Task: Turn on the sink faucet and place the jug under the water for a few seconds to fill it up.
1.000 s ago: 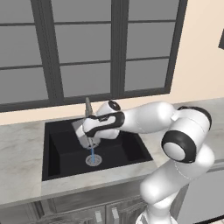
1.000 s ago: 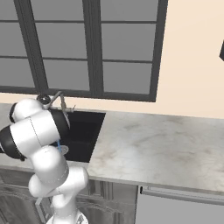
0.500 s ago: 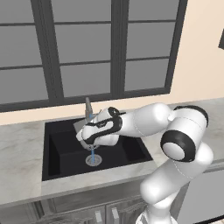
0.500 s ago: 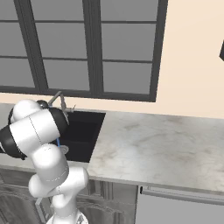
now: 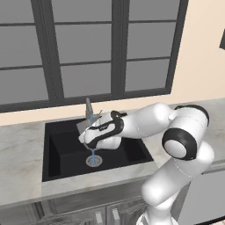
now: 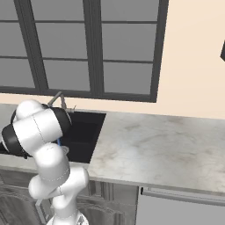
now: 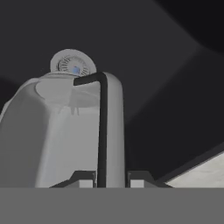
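One jug [image 7: 65, 131], gripped by its handle in the closed tool [image 7: 103, 178], hangs over the sink [image 5: 61, 154]; water [image 5: 92, 154] falls just beyond, drain [image 7: 72, 65] dead ahead past its rim.

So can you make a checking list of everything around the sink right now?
Surface: marble counter, bare where seen.
Sink: black, silver drain at the bottom.
Faucet: on; blue water falls to the drain.
Jug: grey, held over the sink by its dark handle.
Clutter: nothing seen.
Gripper: shut on the jug's handle.
Cables: nothing seen.
Surroundings: dark-framed windows, cream wall, grey cabinets below.
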### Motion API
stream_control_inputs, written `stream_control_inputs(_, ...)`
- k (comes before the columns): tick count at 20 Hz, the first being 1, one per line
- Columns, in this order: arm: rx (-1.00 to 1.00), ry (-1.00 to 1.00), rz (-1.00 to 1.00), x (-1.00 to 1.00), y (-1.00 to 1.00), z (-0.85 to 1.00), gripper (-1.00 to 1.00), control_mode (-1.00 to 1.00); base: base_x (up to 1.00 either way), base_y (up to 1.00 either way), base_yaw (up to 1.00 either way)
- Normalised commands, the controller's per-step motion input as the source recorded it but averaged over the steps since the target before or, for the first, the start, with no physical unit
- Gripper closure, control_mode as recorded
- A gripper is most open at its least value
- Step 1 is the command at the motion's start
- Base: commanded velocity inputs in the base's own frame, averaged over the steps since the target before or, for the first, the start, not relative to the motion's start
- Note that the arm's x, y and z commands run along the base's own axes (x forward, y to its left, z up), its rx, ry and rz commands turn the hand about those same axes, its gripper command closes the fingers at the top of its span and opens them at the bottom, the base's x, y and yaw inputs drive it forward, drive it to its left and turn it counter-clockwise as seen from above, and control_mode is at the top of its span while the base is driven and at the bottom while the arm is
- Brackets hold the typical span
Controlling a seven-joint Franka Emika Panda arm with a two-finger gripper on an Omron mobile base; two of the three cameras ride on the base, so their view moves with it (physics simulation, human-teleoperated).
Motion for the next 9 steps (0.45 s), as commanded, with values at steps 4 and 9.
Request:
stream_control_inputs(4, 0.00, -0.02, 0.00, 0.17, 0.00, -0.17, 1.00, -1.00, 0.00, 0.00, 0.00)
stream_control_inputs(9, 0.00, -0.03, 0.00, 0.15, 0.00, -0.20, 1.00, -1.00, 0.00, 0.00, 0.00)
